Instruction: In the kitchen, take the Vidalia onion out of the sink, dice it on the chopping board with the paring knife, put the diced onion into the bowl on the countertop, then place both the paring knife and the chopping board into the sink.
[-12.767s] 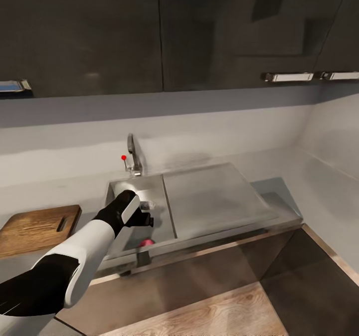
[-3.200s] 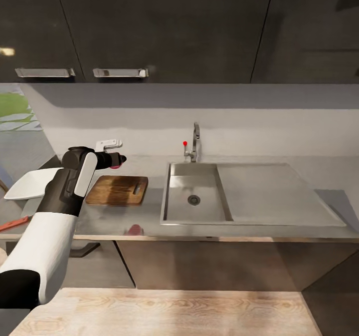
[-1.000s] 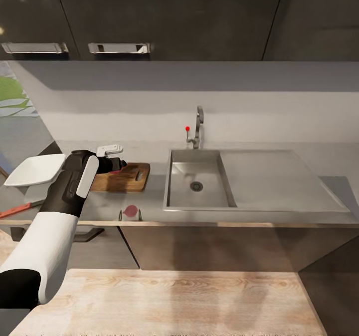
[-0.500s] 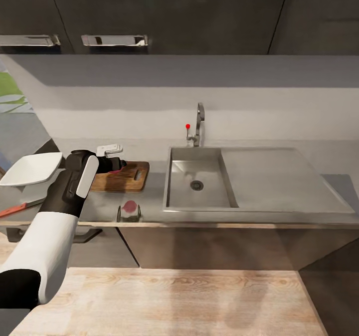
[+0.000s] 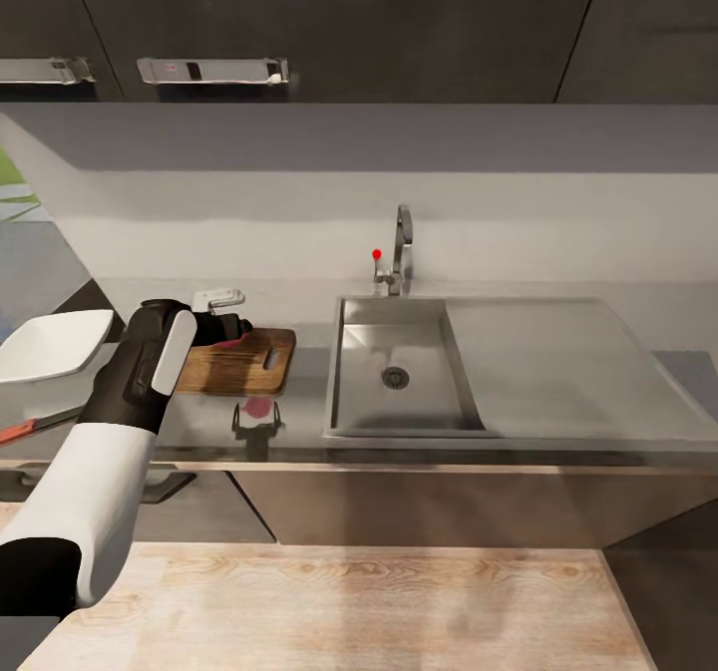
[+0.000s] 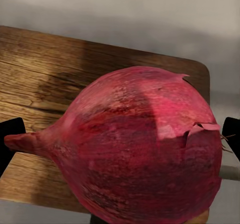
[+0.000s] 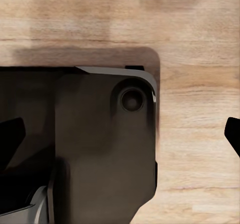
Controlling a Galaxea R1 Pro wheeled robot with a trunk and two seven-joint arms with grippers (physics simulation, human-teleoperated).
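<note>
Onion (image 6: 140, 149) is clamped in the left gripper (image 5: 231, 329) over the chopping board (image 5: 239, 361), unchanged; camera has shifted. Right gripper (image 7: 120, 134) is spread, empty.

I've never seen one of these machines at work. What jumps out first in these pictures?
Most striking is the big red-skinned onion, close up in the left wrist view between the left gripper's fingers, with the brown chopping board behind it. In the head view, the white and black left arm reaches over the grey countertop towards that board, with the steel sink and its red-tipped tap to the right of it. A white bowl sits at the far left.
</note>
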